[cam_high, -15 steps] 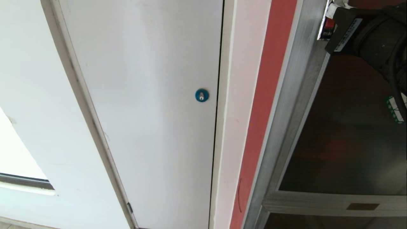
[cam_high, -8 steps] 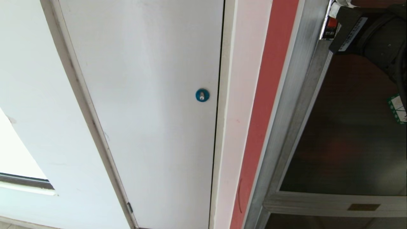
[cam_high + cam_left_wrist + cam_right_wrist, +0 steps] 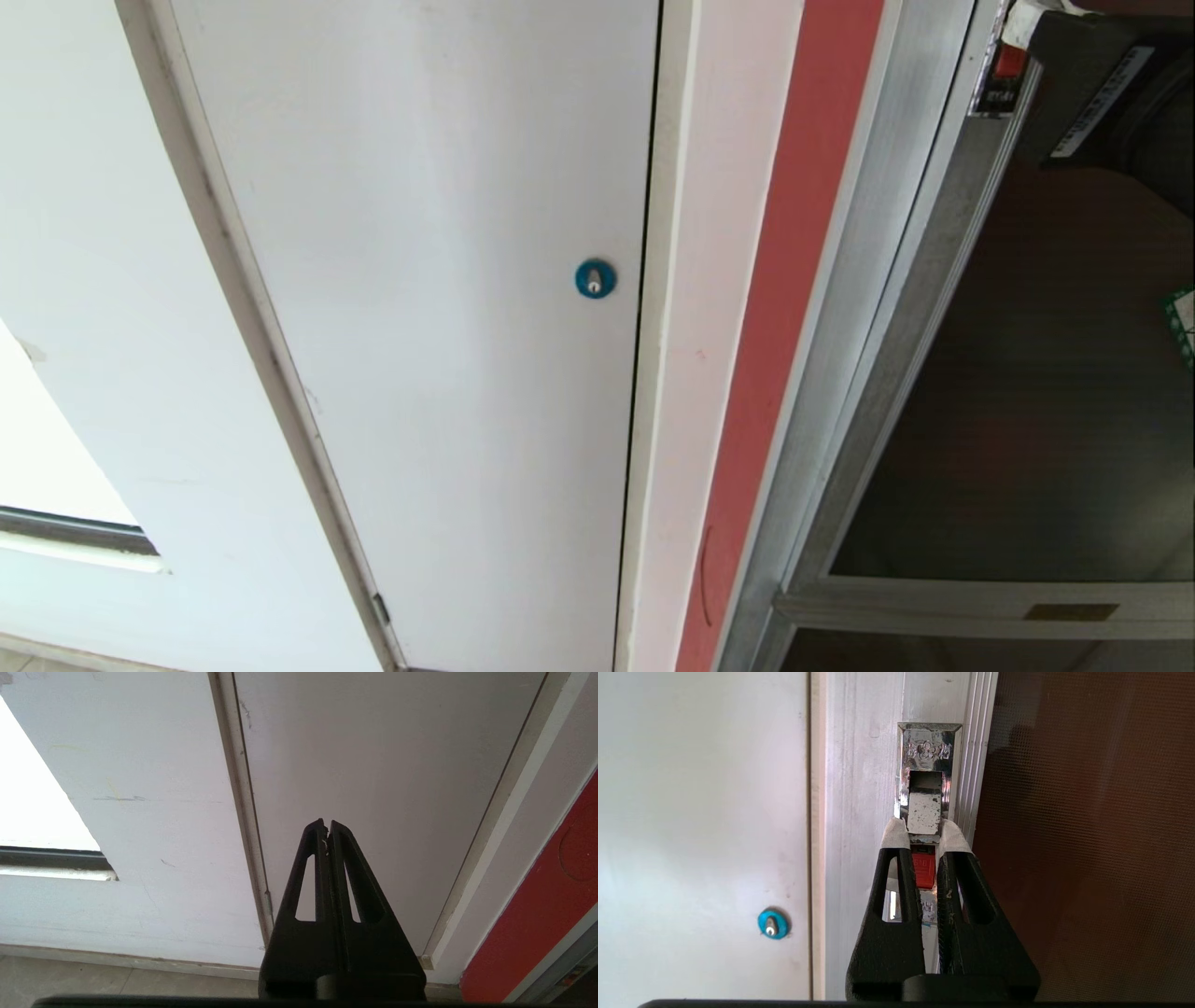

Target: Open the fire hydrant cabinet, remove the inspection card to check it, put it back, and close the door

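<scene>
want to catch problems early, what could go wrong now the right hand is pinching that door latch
1. The right hand grips the latch only by its taped fingertips, so it may slip off.
2. The door looks barely ajar; a crooked pull might strain the latch.
3. The wrist sits near the glass and could bump it.

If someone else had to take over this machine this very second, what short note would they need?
Right gripper: shut on the latch at the door's silver frame edge.
Left gripper: shut, empty, parked in front of the white panel.
Fire hydrant cabinet: a narrow gap shows between its frame and the door's edge in the head view, so the door seems barely open.
Inspection card: partly in view at the right edge of the head view, behind the glass.
Left to do: swing the door open, take the card out, check it, return it, close up.
</scene>
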